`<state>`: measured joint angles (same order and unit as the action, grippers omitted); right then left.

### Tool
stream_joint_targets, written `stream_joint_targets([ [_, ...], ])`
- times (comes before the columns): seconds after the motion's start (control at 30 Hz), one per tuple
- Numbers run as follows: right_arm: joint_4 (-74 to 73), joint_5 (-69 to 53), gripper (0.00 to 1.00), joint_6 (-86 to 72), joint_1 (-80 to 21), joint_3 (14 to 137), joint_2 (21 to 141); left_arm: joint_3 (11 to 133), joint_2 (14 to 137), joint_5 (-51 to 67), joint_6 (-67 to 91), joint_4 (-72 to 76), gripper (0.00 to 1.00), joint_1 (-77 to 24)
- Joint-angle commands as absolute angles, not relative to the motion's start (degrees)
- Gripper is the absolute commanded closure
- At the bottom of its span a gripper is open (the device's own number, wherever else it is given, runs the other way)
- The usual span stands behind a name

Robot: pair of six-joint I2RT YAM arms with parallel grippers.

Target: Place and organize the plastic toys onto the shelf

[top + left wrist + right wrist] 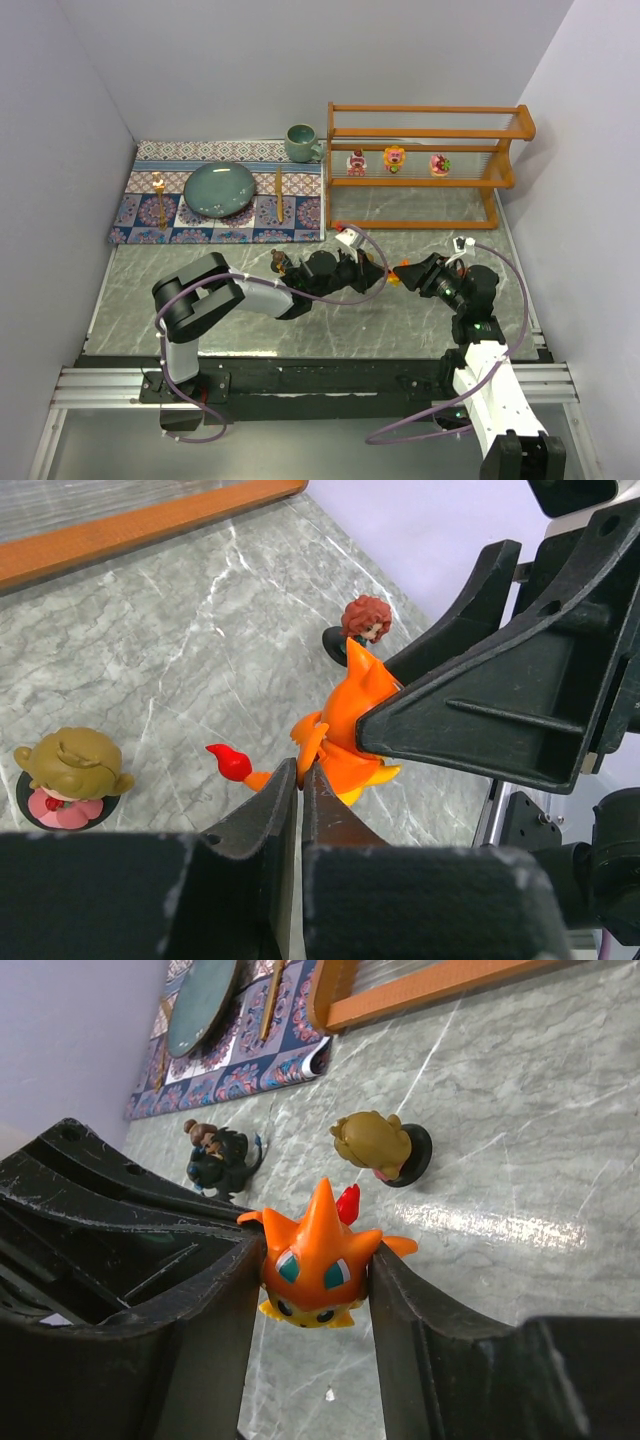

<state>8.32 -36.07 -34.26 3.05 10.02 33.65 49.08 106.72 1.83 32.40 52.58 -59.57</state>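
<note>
Right at the near edge, the two arms meet nose to nose over the marble table (250, 300), with one toy between them: an orange spiky creature (312, 1270) with teal eyes, a pointed crest and a red-tipped tail, held up off the tabletop. The right gripper (318, 1245) straddles it, one black finger on each cheek, half spread and pinching its head. The left gripper (298, 768) comes in from behind, fingers pressed tight together, tips hard against the creature's back by the tail; I can't tell if they nip anything. Just beyond, a brown-haired figure (70, 780) stands on its dark round base, a red curly-haired figure (365, 620) stands apart from it, and a dark spiky creature (222, 1160) sits further left. Farther back, the orange-brown shelf (430, 109) carries three toys along one tier: a pink bear (356, 162), a yellow figure (394, 158) and another pink one (440, 164). Left of it, a teal mug (300, 142) and plate (218, 190) sit on the patterned mat (160, 232).
</note>
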Motion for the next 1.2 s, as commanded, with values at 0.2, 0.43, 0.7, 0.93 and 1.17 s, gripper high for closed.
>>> stream_joint_targets([
  [0.2,11.9,-37.5,0.88,-33.4,3.3,9.8,34.2,48.4,103.5,3.8,31.6,56.7,0.93,-59.3],
  [0.43,10.5,-35.3,1.0,-31.0,3.1,11.4,32.6,46.4,97.2,0.7,29.5,51.4,0.39,-59.2],
  [0.7,14.9,-24.1,1.0,-26.1,-5.4,15.5,37.4,44.0,83.6,-6.2,32.9,33.3,0.09,-55.8],
  [0.93,26.1,-4.3,1.0,-16.0,-21.3,22.0,50.5,51.8,70.8,-10.6,37.4,-1.0,0.03,-47.5],
  [1.17,42.3,2.9,1.0,-8.4,-26.4,26.4,65.3,55.2,60.1,-7.4,36.7,-20.4,0.03,-35.8],
])
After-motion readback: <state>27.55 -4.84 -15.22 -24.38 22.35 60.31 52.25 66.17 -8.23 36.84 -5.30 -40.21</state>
